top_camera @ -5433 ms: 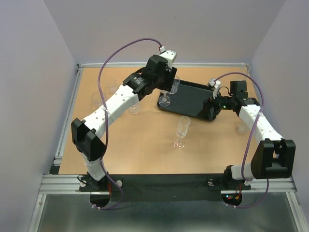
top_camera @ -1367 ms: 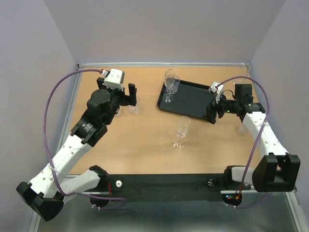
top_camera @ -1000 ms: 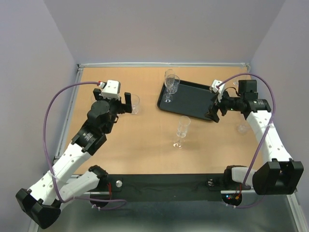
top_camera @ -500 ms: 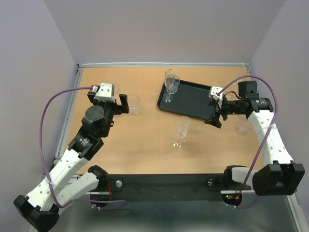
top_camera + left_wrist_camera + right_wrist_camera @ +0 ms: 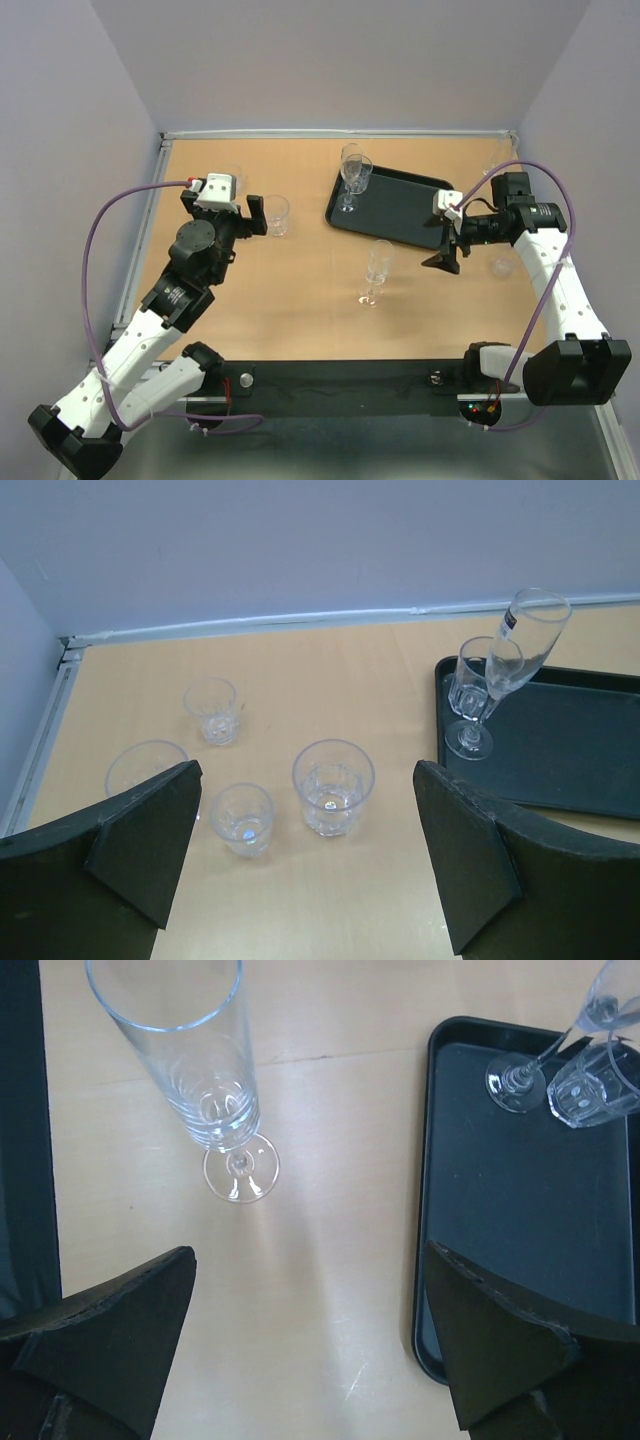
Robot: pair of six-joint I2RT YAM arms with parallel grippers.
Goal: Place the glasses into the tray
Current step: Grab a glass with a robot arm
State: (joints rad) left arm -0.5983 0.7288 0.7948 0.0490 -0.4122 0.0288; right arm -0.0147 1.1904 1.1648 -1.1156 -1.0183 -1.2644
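The flat black rectangular tray (image 5: 400, 208) lies on the far right part of the light wooden tabletop (image 5: 300, 300). In its far left corner stand a slender clear stemmed flute (image 5: 525, 640) and, just beside it, a shorter clear faceted glass (image 5: 468, 685). The other glasses are outside the tray.

A tall clear footed glass (image 5: 205, 1070) stands upright on the table near the tray's near edge, apart from it. It is ahead of the right gripper (image 5: 308, 1253), whose black fingers are spread wide and hold nothing.

The left gripper (image 5: 305, 770) hovers over the left half of the table, also spread wide and empty. It faces four clear short tumblers:
- The widest (image 5: 332, 785) shows between the fingertips, untouched.
- A smaller one (image 5: 243, 818) is just to its left.
- Another (image 5: 213, 710) stands farther back.
- The fourth (image 5: 140, 765) is partly hidden behind the left finger.
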